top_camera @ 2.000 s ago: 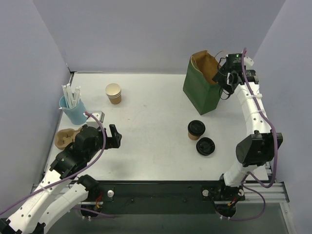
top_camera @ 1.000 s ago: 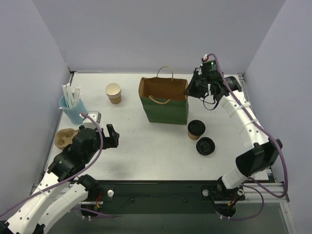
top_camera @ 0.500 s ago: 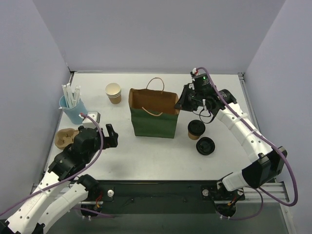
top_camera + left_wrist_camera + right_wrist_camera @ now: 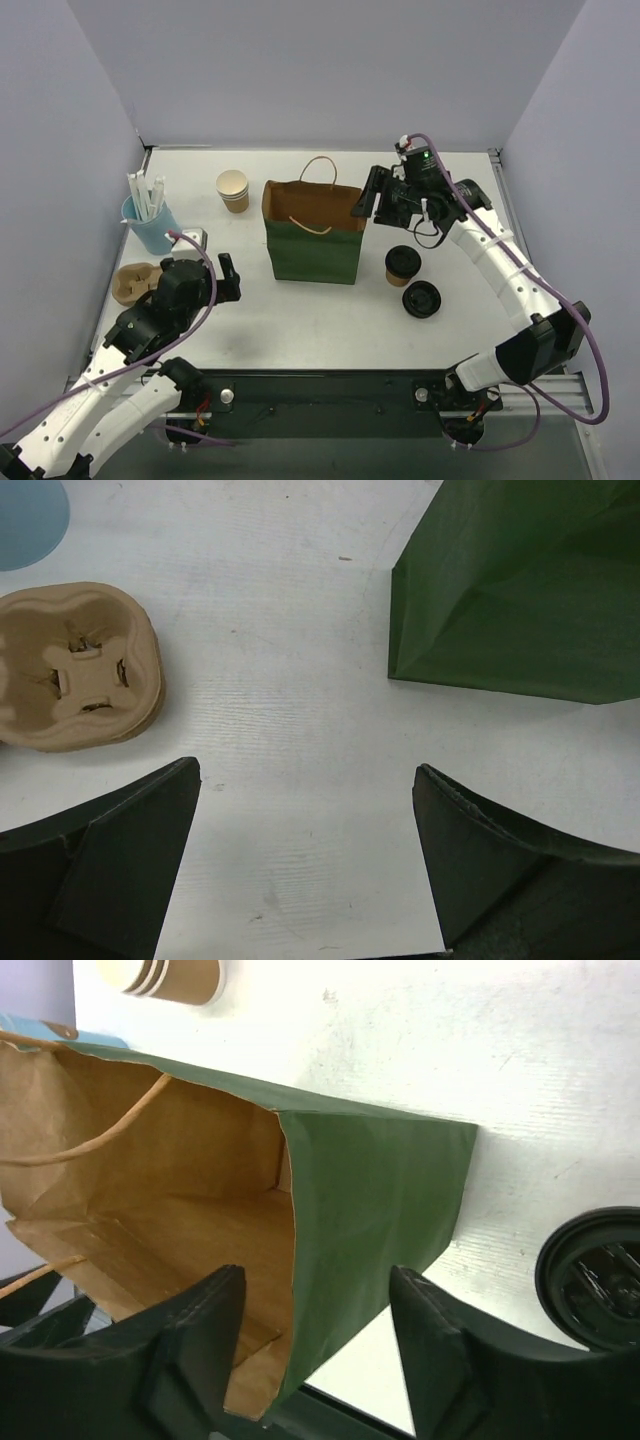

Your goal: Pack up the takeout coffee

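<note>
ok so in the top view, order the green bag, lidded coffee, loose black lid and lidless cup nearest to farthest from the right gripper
1. green bag, its rim right at the right gripper
2. takeout coffee, toward the arm bases
3. loose black lid, just past the coffee
4. lidless cup, far left beyond the bag

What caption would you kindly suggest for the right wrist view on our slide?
Open right gripper framing the side wall of the upright green bag, its brown inside showing.
</note>
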Robot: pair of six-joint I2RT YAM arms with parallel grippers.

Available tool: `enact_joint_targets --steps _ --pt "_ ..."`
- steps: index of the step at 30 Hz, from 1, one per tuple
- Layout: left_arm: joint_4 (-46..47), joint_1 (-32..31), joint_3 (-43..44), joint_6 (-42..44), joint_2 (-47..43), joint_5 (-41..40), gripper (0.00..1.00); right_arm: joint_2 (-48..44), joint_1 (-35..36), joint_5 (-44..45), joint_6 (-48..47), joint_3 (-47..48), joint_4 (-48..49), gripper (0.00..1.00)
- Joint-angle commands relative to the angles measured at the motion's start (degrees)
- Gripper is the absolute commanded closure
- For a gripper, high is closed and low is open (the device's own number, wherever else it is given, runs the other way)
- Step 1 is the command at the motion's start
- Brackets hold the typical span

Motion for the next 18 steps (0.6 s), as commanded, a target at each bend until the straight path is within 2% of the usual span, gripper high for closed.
enact_joint_targets --steps 1,6,11,15,16,18 --pt "-1.15 -0.33 2.58 -0.67 1.64 -3.1 0.03 -3.76 -1.89 1.78 -1.14 6.82 -4.57 0.34" --pt "-8.43 0.37 9.08 -1.55 8.05 -6.97 0.04 -11.65 -1.98 6.36 -3.6 5.17 -8.1 0.15" --pt "-10.12 4.23 15.67 5.04 12.45 -10.91 0.03 -20.46 -0.84 6.1 -4.4 -2.22 -7.67 0.12" --pt "-6.78 13.71 14.28 12.67 15.44 -7.95 0.03 -26.88 -0.66 3.64 -5.19 -7.32 -6.79 0.12" --pt "-4.6 19.21 13.49 14.0 16.49 -5.76 0.03 -27.76 -0.66 3.38 -5.28 -8.11 -6.61 0.12" --pt "-2.39 24.95 11.83 16.98 17.55 0.89 0.03 -30.39 -0.66 1.19 -5.37 -11.18 -5.39 0.12"
